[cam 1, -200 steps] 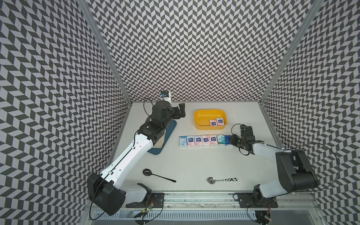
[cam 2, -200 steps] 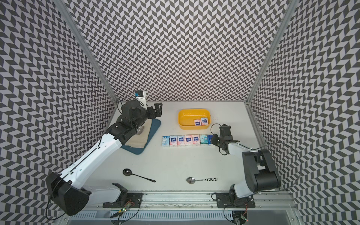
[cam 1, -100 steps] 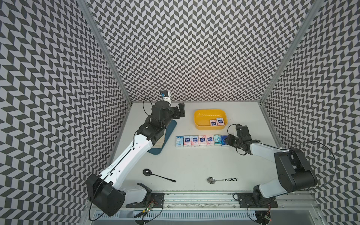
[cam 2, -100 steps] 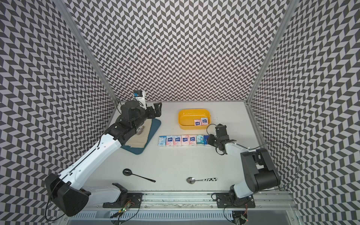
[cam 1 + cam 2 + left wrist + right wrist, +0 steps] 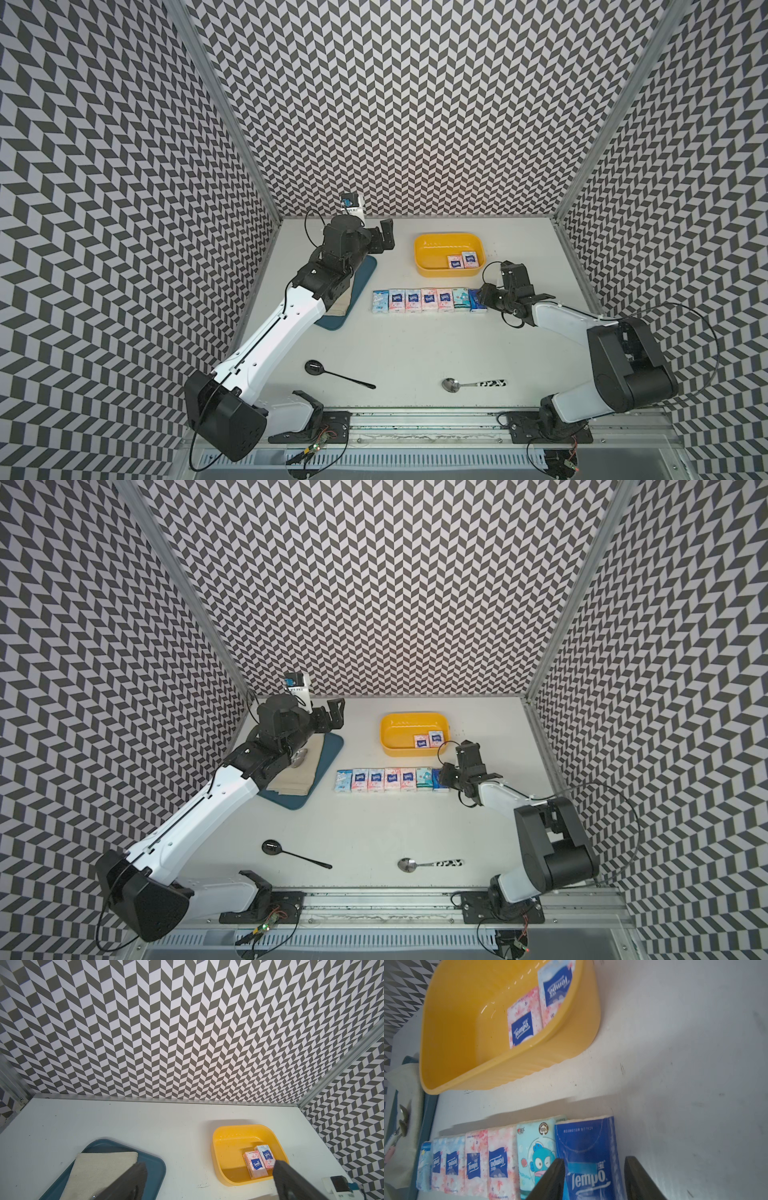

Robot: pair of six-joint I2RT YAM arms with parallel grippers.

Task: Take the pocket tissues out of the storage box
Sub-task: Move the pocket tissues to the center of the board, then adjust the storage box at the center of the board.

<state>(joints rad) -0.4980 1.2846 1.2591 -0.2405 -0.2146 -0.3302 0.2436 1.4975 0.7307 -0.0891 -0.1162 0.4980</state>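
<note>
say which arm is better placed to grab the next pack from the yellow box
Right. The right gripper, open around the dark blue pack, is near the yellow storage box corner holding two tissue packs; the left gripper hovers farther, by the blue tray.

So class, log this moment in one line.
right gripper open astride dark-blue plastic-wrapped tissue pack; yellow rectangular plastic tub holds two pink-white packs; left gripper open

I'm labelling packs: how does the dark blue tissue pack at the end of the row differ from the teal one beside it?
The dark blue pack is deep blue with a white Tempo logo; the teal pack shows a cartoon character. The dark blue pack sits between the fingers of the open right gripper; the teal pack lies outside them. Both lie flat on the table, side by side.
</note>
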